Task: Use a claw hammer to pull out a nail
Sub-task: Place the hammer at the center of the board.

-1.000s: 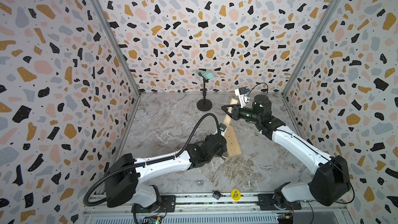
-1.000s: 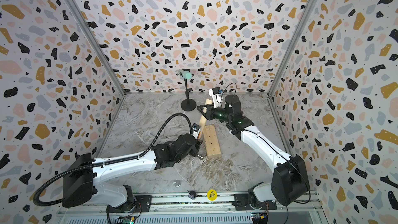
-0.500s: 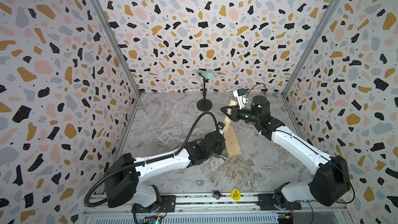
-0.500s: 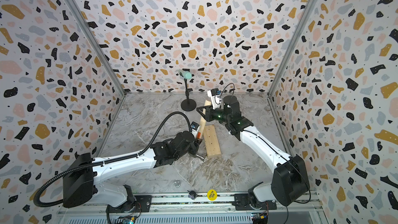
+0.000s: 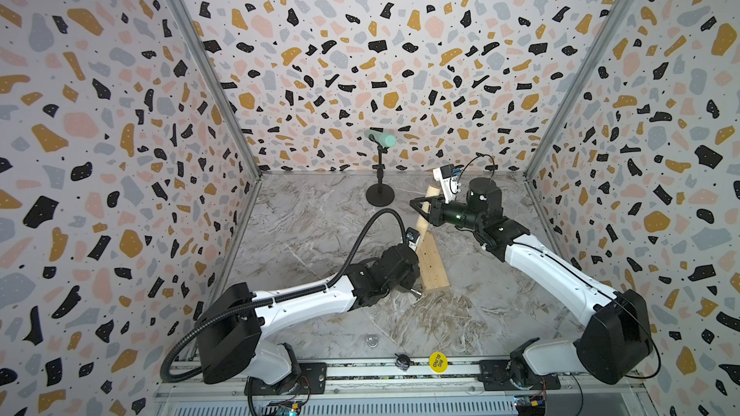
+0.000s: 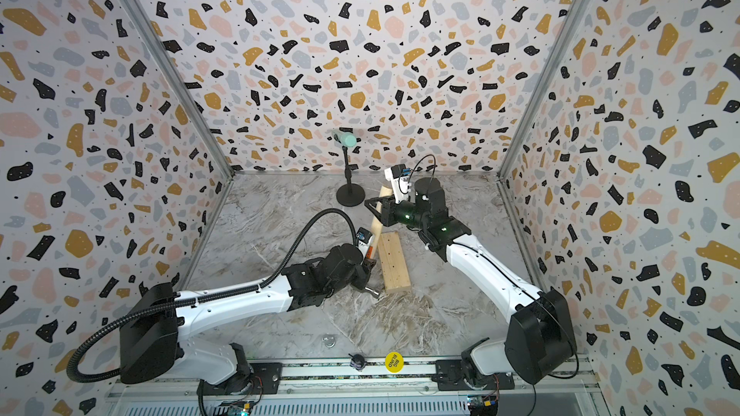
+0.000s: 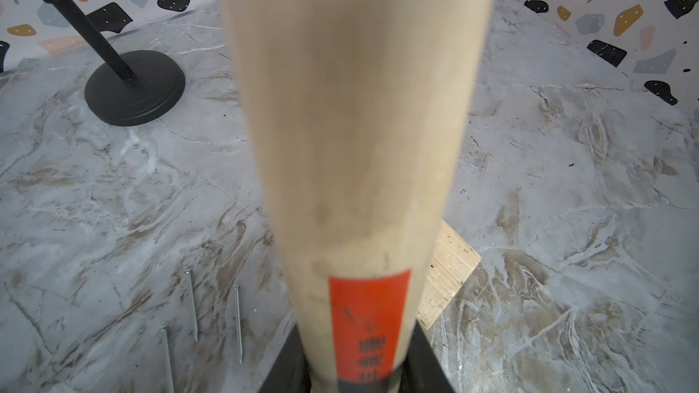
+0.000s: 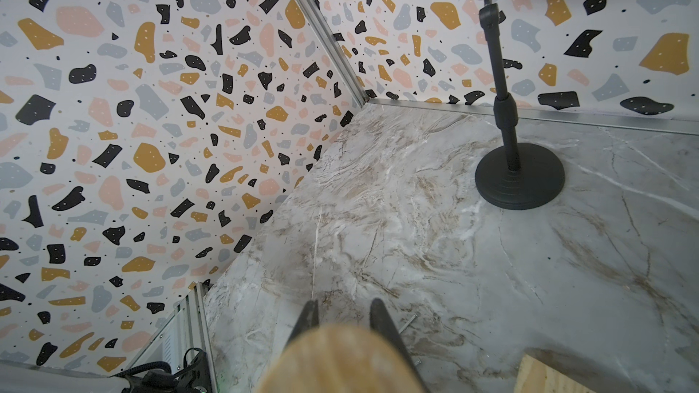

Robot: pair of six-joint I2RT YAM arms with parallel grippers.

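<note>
- Above the far end of the block (image 5: 432, 270), right gripper (image 5: 419, 206) is clamped on the butt end of the hammer (image 7: 355, 145).
- Beside the block's near end, left gripper (image 7: 359, 376) flanks the handle at the label (image 7: 368, 319); whether it squeezes I cannot tell.
- Hammer leans along the block's edge, steel head (image 6: 373, 292) low by the near corner.
- It is likely head-heavy and stiff. Smooth wood may twist in jaws, so a high hold gives leverage and a low one steadies.
- Pale handle, orange-and-black label, silver head; claw hidden.
- Three loose nails (image 7: 237, 319) lie on the floor beside the block; no nail in it shows.
</note>
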